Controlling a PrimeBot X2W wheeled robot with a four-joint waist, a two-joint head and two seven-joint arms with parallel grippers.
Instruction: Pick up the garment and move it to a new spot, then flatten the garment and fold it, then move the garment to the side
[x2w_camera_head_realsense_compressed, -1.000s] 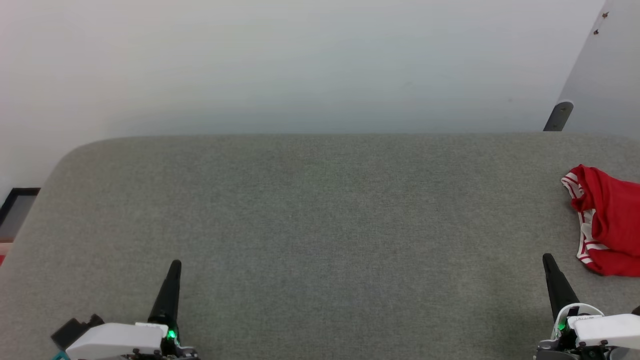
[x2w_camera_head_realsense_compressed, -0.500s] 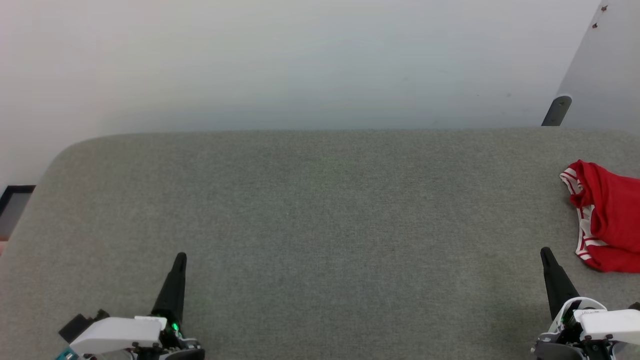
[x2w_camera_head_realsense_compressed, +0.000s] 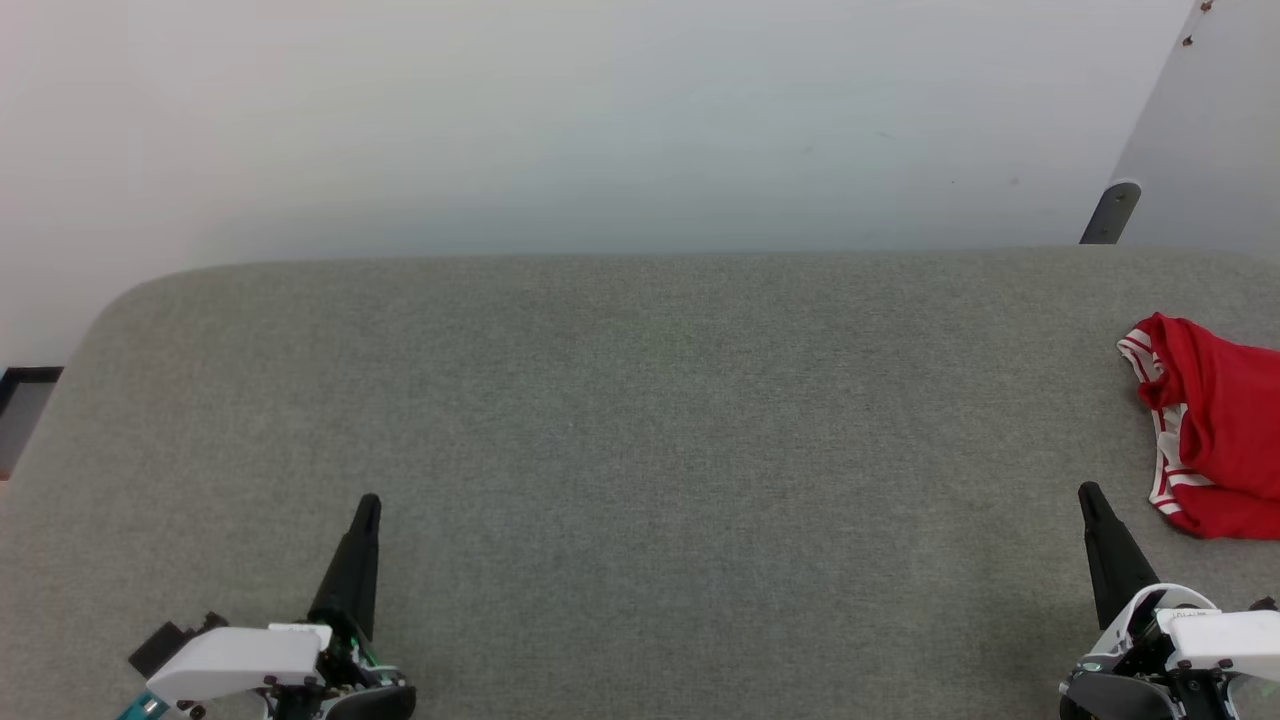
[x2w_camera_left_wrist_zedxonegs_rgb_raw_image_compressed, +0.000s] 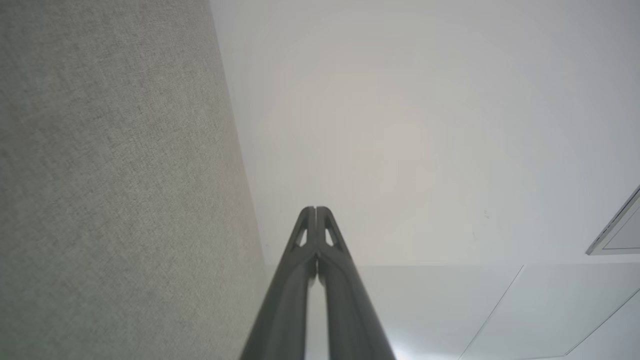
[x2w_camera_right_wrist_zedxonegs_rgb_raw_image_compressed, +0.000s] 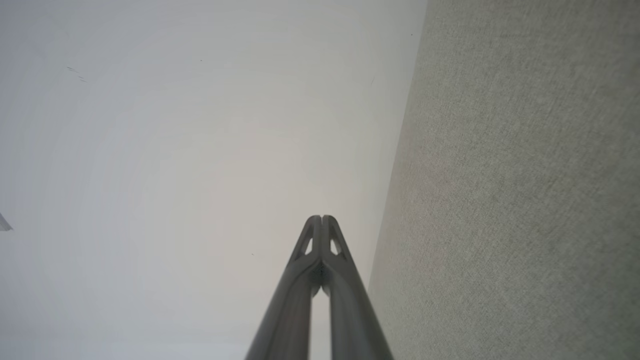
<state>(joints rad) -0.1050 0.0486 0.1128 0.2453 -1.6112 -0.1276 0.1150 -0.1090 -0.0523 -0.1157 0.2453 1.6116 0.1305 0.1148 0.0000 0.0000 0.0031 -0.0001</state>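
the garment lies in a rumpled heap at the far right edge of the grey table, partly cut off by the head view. the left gripper and right gripper both sit low near the front edge, fingers pressed together, holding nothing. this fits a shirt waiting to be picked up or one already set aside; whether it is folded i cannot tell, so neither step is settled

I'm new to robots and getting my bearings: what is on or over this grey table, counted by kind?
Red garment: 1
Pairs of shut jaws: 2, on the left gripper and the right gripper
Total: 3
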